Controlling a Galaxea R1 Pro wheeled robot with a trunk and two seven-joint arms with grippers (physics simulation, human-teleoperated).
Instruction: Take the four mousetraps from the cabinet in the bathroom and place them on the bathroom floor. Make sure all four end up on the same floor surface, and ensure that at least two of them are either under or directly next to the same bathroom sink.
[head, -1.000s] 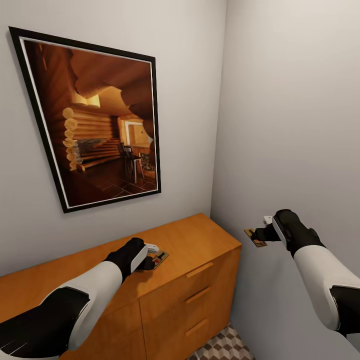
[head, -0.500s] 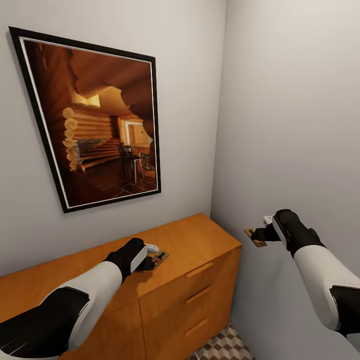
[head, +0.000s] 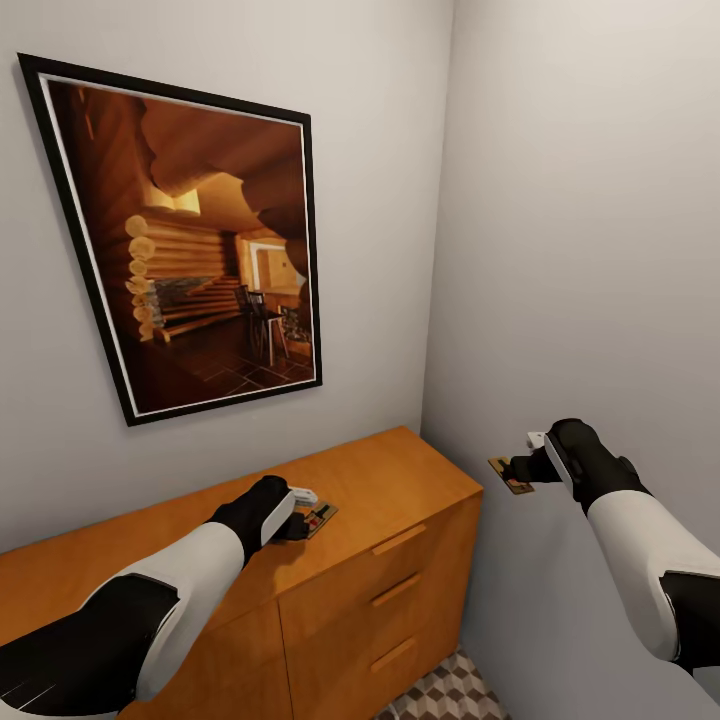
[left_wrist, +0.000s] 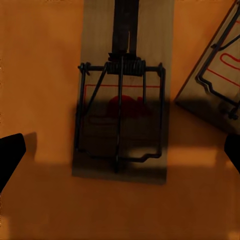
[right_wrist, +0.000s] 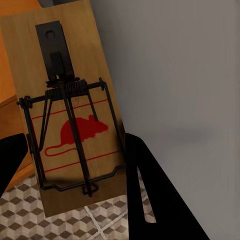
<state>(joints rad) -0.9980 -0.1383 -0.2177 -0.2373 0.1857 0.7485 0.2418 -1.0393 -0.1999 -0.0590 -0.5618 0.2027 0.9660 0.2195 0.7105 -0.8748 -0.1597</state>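
Wooden trap (left_wrist: 120, 100) between spread left claw (head: 297, 512) fingers on cabinet (head: 400, 480) — centre, then close; right claw (head: 520, 468) holds second trap (right_wrist: 70, 125).

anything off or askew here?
Nothing damaged or spilled. The framed picture hangs flat. Two mousetraps lie on the cabinet: one between the left gripper's open fingers, a second skewed beside it. The right gripper holds a third in the air, over the floor.
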